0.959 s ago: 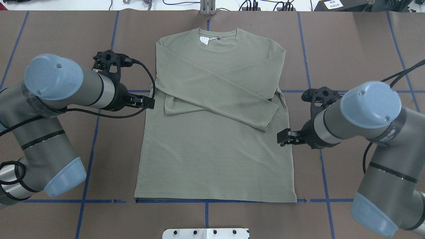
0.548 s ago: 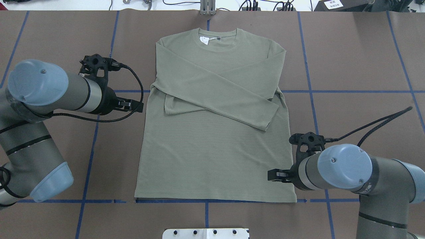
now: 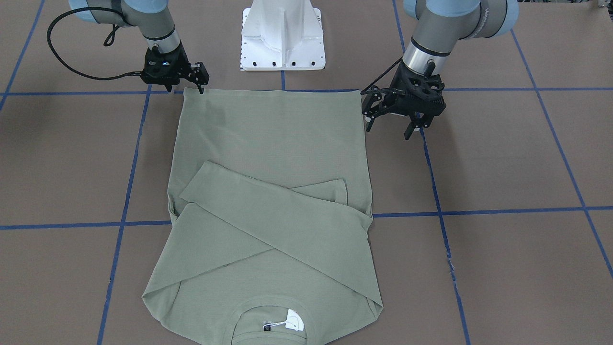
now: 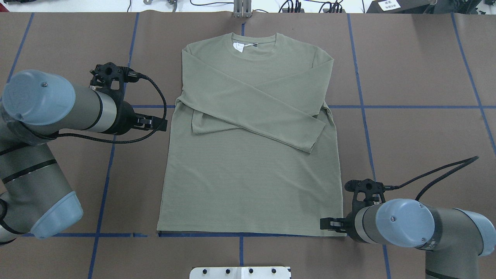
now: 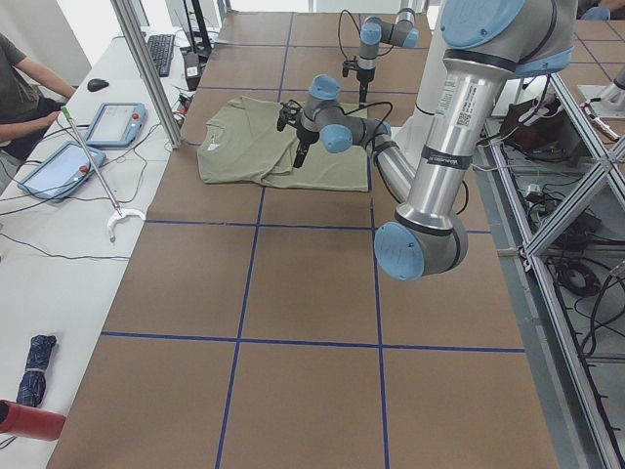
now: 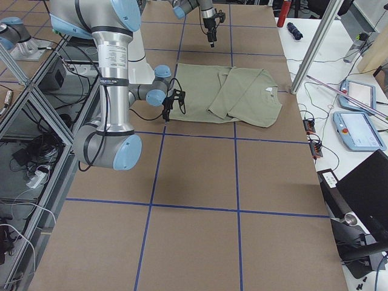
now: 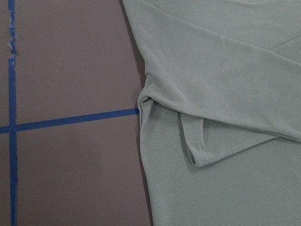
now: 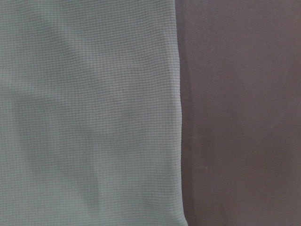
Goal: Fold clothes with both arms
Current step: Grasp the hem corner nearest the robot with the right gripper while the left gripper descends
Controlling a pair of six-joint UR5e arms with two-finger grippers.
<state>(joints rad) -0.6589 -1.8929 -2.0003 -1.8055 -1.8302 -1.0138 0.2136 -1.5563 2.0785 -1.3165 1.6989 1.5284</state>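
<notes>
Seen from across the tabletop, the shirt lies flat with its sleeves crossed, collar at 6 o'clock and hem at 12. The right gripper is at the hem's 11 o'clock corner, jaws apart, nothing pinched. The left gripper hangs spread and empty near the 1 o'clock corner.

From overhead, the left one hovers off the shirt's 9 o'clock edge, well short of its hem corner at 7.

The side views show it clear above the cloth.

Its wrist camera sees the sleeve fold; the right one's sees only the shirt's edge, close up.

My advice: bring the left down to its corner, pinch both layers at each corner, then lift both together with the hem taut so the sleeves don't slide.
</notes>
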